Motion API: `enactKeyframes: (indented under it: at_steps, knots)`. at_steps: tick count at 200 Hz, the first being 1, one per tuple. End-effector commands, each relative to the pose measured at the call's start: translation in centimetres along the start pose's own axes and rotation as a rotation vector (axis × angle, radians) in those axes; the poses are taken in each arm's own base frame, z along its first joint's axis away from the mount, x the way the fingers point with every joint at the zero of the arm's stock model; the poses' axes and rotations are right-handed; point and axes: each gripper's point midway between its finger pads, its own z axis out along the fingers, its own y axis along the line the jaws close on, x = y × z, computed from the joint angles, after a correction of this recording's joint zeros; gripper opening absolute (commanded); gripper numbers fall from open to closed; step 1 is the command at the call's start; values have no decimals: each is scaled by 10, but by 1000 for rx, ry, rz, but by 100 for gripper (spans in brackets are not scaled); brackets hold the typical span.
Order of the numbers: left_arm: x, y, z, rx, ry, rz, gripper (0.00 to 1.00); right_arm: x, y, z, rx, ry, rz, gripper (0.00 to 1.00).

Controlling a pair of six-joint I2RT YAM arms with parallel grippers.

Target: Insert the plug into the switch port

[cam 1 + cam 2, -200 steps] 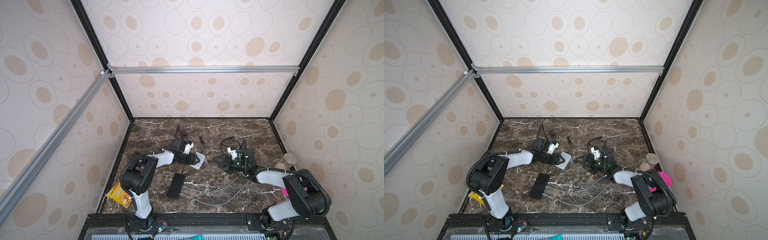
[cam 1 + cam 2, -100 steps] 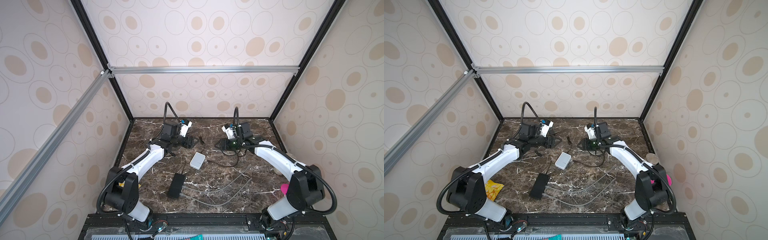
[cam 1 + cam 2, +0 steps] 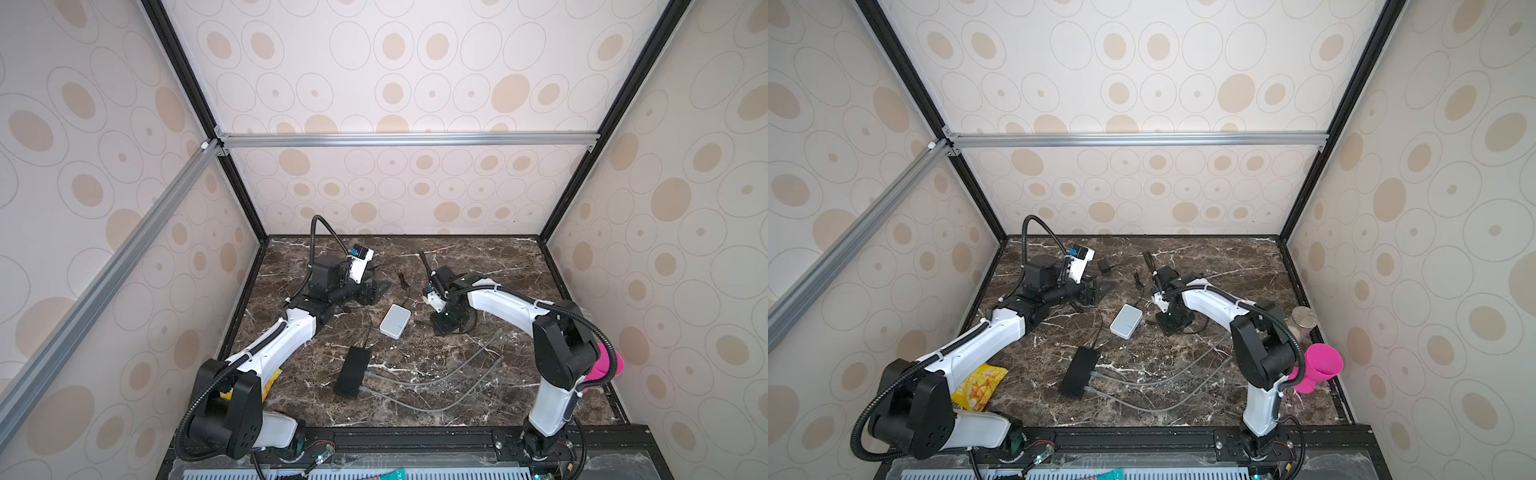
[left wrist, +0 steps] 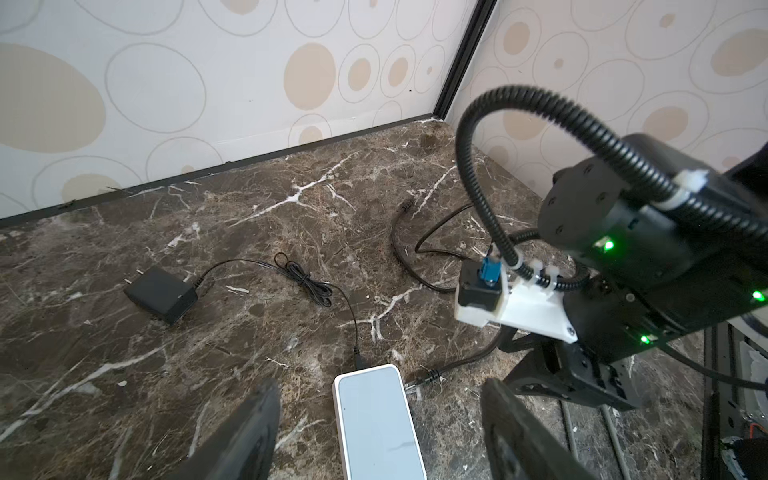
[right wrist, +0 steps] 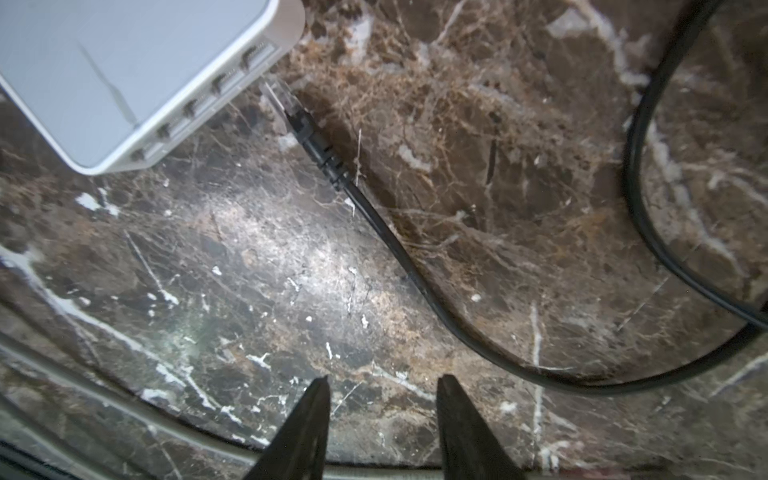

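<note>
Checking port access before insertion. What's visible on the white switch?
The switch is a small flat box, white and plastic-looking, with rounded corners and a faint mark on top. It lies flat on the marble table. One side face carries a row of ports, none visibly occupied. The clear plug lies just outside the end port, not seated. A thin black lead enters the adjacent short side.

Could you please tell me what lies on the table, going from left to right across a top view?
In a top view: yellow snack bag → black box → white switch → pink cup.
</note>
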Motion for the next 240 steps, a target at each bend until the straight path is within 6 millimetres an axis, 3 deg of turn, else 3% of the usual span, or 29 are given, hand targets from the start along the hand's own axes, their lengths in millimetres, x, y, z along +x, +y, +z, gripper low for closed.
enactKeyframes:
  at_steps: [1, 99, 140, 187, 240]
  knots:
    - [-32, -6, -11, 17, -79, 29, 76, 3, -6, 8, 66, 49, -82, 44]
    - [-37, -10, -18, 39, -101, 7, 77, -32, 6, 42, -10, 53, -163, 38]
    - [-36, -7, -16, 41, -98, -7, 77, -44, 6, 44, -6, 55, -175, 29]
    - [-34, -4, -14, 43, -91, -18, 78, -48, 12, 44, -11, 64, -198, 28]
    - [-30, 0, -12, 39, -77, -25, 78, -44, 14, 39, 16, 59, -207, 8]
